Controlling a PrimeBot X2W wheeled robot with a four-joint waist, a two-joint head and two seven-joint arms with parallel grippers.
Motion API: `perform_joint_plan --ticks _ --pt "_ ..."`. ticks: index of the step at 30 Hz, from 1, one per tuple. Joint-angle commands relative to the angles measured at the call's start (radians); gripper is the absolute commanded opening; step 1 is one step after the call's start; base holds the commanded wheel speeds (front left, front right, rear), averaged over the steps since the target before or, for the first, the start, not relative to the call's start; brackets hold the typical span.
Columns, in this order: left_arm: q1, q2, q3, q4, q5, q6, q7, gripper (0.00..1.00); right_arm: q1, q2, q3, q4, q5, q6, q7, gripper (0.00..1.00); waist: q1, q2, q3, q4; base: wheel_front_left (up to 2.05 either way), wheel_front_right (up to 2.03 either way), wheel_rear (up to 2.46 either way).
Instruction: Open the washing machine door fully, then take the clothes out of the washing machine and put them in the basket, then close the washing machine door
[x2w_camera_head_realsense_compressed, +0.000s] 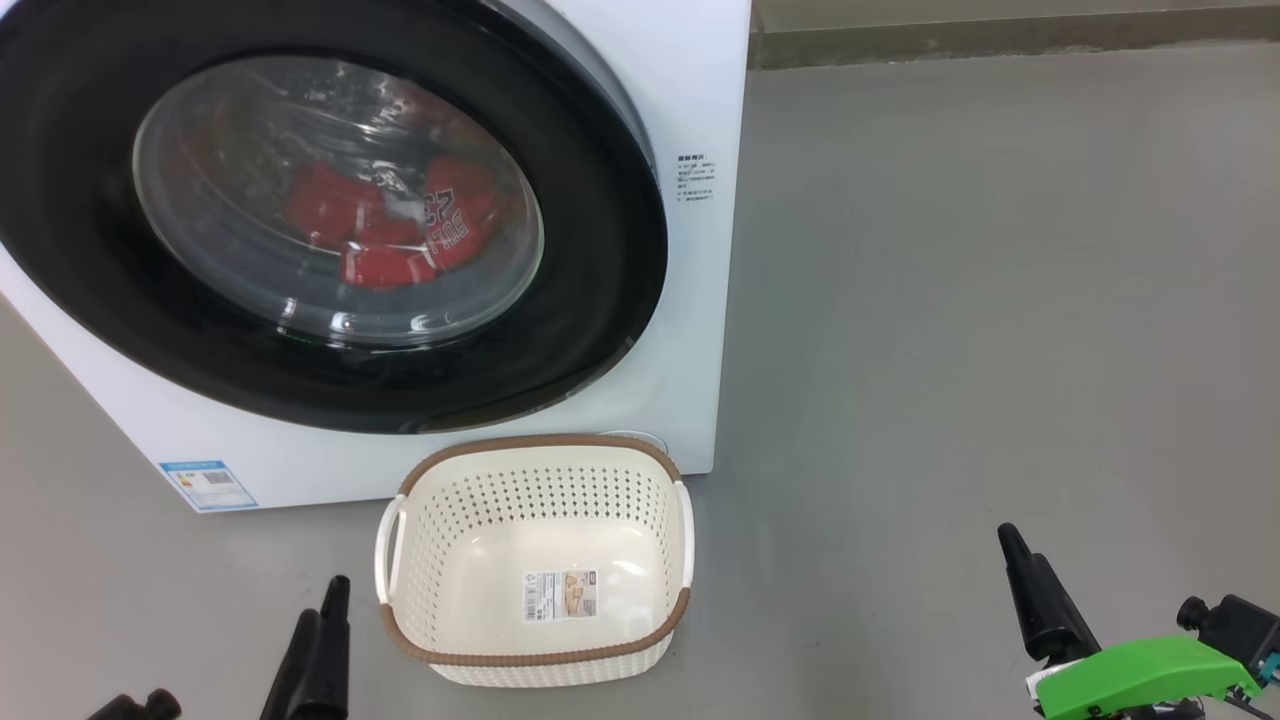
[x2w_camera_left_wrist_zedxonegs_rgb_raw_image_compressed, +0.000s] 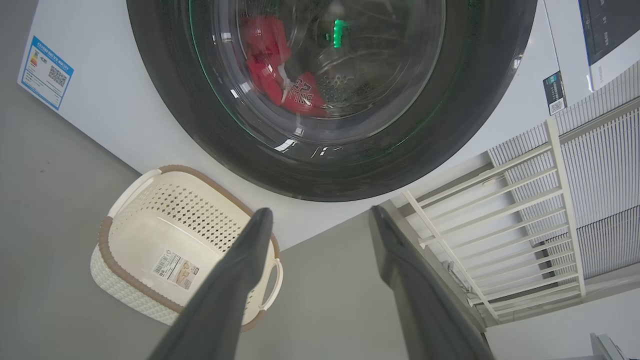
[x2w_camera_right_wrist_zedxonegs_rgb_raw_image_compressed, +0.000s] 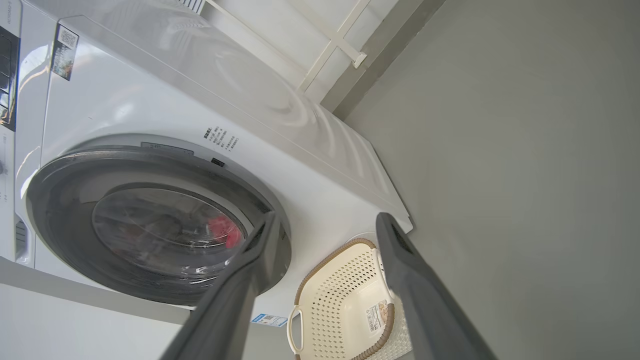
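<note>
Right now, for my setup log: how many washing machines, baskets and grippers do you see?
Washing machine: 1
Basket: 1
Grippers: 2 (left gripper, right gripper, both open)
Total: 4

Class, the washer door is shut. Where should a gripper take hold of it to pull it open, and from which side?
Likely the black rim, at its right edge, coming from the right with a finger hooked behind it. A grey recess shows between rim and washer front there; the bulging glass is smooth and offers no hold.
</note>
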Motion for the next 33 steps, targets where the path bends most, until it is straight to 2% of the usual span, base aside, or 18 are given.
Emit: perform_joint_plan --ticks 1,33 --pt "-0.001 0.016 0.012 -0.037 0.038 -0.003 -0.011 1.00 -0.010 -0.016 0.014 -0.030 -0.036 0.000 -0.013 1.00 -0.0001 -0.0001 0.000 0.001 0.00 0.00 0.00" --pt "0.033 0.021 0.002 -0.075 0.451 0.000 -0.106 1.00 0.027 -0.017 0.041 -0.054 -0.385 0.000 -0.107 1.00 -0.0001 -0.0001 0.004 0.004 0.00 0.00 0.00"
